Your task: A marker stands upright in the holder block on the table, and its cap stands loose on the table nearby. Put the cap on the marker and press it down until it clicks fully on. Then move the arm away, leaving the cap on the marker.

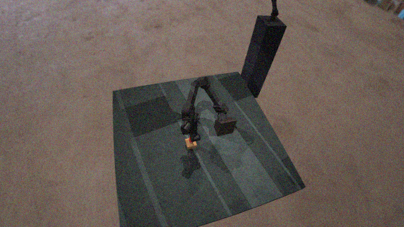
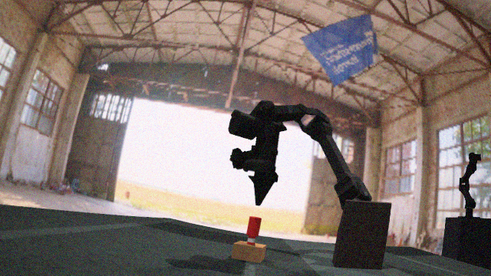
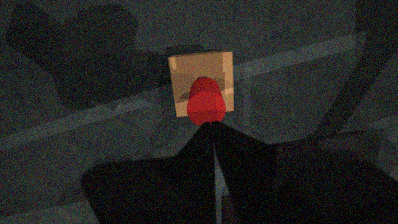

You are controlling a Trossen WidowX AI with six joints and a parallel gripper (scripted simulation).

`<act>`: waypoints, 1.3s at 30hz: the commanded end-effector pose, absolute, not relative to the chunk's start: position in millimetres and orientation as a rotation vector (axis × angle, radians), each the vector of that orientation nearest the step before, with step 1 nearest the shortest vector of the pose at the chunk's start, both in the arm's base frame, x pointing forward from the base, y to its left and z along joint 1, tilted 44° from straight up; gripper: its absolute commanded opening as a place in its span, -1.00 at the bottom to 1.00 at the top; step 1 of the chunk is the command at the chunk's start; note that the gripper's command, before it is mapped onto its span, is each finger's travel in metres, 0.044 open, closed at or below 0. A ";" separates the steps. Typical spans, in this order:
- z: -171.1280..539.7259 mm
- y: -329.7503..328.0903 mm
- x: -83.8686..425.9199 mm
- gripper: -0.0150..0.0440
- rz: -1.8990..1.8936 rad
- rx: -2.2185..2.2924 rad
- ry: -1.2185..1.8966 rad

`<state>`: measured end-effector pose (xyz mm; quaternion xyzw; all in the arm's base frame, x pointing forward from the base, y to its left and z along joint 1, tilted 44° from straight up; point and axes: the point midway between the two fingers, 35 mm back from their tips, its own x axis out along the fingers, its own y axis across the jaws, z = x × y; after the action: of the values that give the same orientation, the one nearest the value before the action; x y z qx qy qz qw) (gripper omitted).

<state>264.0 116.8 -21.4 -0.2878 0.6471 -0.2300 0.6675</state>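
Cap [image 1: 190,140] [image 2: 254,227] [image 3: 206,102], where's it at?

Red, on top of the marker [image 2: 251,241], upright with a slight lean in the exterior view. White band of the marker shows below it. Can't tell if it's fully seated.

And the marker body?

Mostly hidden: lower end down in the holder block [image 1: 190,144] [image 2: 248,251] [image 3: 200,65], upper part under the cap. Wrist view looks down on the cap, so the band is covered there. Top view: cap is just a red speck beside the dark wrist.

Gripper [image 2: 258,204] [image 3: 210,128]?

Clenched on nothing, fingertips together. Exterior view has it above the cap, gap between. In the wrist view the tips overlap the cap's edge. Top view too dark to pick the fingers out.

Rest of it?

Block sits on the dark table [image 1: 164,189] [image 2: 126,245] [image 3: 125,125]. Arm [image 1: 191,101] [image 2: 337,161] bends over from a dark brown pedestal [image 1: 225,127] [image 2: 362,234]. Second arm [image 1: 274,7] [image 2: 465,188] on a tall dark column [image 1: 263,53] [image 2: 466,239], cut off by the frame in top view.
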 end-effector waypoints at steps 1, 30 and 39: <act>-21.8 116.2 264.5 -0.49 -0.525 -0.645 1.454; -51.1 88.6 267.3 -0.49 -0.526 -0.646 1.454; -33.4 110.2 268.8 -0.49 -0.517 -0.639 1.447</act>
<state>266.8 96.5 -43.3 -0.2874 0.6453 -0.2327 0.6684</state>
